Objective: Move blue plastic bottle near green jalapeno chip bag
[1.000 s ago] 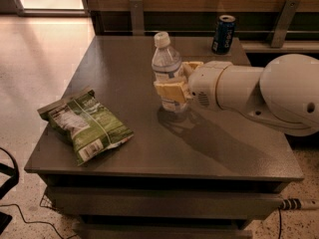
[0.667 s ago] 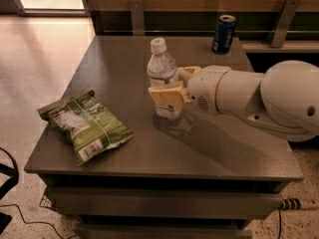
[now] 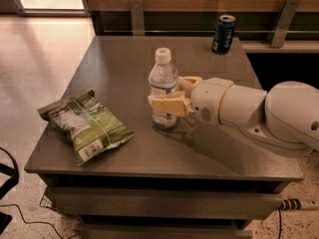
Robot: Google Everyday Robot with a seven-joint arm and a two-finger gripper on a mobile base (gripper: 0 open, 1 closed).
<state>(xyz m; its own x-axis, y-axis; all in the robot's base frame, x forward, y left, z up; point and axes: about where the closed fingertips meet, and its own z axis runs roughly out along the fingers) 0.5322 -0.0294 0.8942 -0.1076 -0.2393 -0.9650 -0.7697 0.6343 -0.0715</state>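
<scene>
The blue plastic bottle (image 3: 162, 78) stands upright near the middle of the dark table (image 3: 119, 73), clear with a white cap and a pale label. My gripper (image 3: 169, 97) reaches in from the right and its tan fingers (image 3: 168, 105) are shut on the bottle's lower body. The green jalapeno chip bag (image 3: 85, 125) lies flat near the table's front left corner, a short gap to the left of the bottle.
A dark blue soda can (image 3: 224, 34) stands at the table's back right edge. A wooden wall with metal brackets (image 3: 280, 21) runs behind the table. My white arm (image 3: 259, 113) covers the table's right side. Bright floor lies to the left.
My gripper has lowered the bottle a little. The bag and the can have not moved.
</scene>
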